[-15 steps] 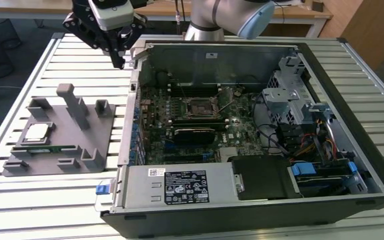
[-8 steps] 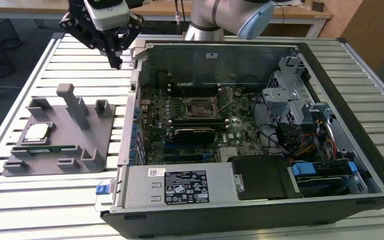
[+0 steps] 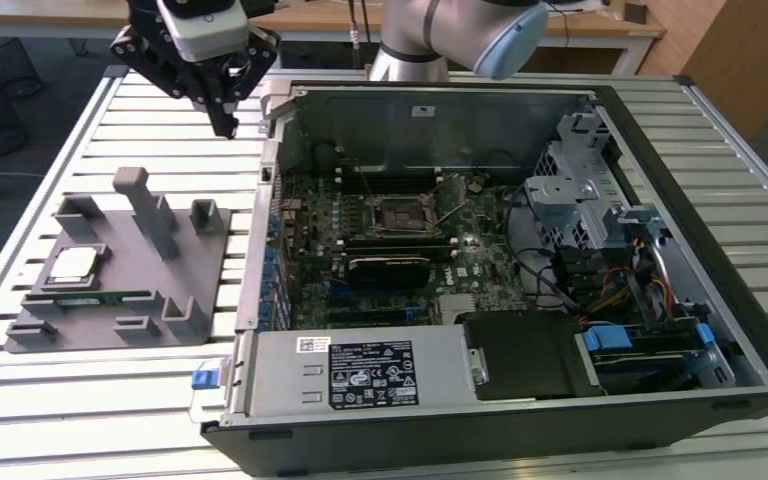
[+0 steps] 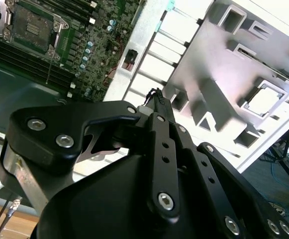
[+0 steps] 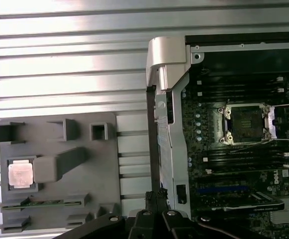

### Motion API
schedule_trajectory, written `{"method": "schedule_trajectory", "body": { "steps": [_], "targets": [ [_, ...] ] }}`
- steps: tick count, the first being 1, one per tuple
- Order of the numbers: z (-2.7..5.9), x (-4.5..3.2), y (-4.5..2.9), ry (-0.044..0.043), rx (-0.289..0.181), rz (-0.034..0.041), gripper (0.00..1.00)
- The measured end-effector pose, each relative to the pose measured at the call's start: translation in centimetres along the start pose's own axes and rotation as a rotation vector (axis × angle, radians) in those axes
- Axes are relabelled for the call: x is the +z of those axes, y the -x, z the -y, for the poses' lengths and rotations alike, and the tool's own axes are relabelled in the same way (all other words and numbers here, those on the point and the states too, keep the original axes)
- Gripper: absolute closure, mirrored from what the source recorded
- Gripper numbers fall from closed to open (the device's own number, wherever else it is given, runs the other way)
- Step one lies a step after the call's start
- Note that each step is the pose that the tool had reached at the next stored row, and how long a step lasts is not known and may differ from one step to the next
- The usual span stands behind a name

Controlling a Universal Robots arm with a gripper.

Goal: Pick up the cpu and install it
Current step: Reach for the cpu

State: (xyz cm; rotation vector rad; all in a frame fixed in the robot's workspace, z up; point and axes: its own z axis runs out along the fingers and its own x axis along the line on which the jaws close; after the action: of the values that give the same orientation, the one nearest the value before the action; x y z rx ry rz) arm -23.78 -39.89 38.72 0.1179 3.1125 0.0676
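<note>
Nothing installed so far: the cpu [image 3: 72,264] lies in the grey fixture [image 3: 211,270], seven o'clock from the closed, empty gripper [image 3: 225,128], while the motherboard socket [image 3: 398,213] stands bare.

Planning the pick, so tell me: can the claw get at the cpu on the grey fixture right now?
Probably yes. The cpu lies uncovered in the grey fixture; the claw hangs above the table, apart from it. The fixture's tall post stands close beside and could crowd it.

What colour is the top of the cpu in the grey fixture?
The cpu top is silvery-white; the first wrist view shows it best.
</note>
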Motion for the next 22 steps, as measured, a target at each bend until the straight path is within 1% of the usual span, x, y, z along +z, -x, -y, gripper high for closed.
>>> {"method": "schedule_trajectory", "body": {
  "steps": [8, 10, 19, 22],
  "targets": [
    [0.05, 0.03, -0.69, 0.0, 0.0, 0.0, 0.89],
    [0.08, 0.04, -0.96, 0.0, 0.0, 0.0, 0.89],
    [0.2, 0.15, -2.66, 0.0, 0.0, 0.0, 0.89],
    [0.26, 0.21, -3.43, 0.0, 0.0, 0.0001, 0.89]
  ]
}}
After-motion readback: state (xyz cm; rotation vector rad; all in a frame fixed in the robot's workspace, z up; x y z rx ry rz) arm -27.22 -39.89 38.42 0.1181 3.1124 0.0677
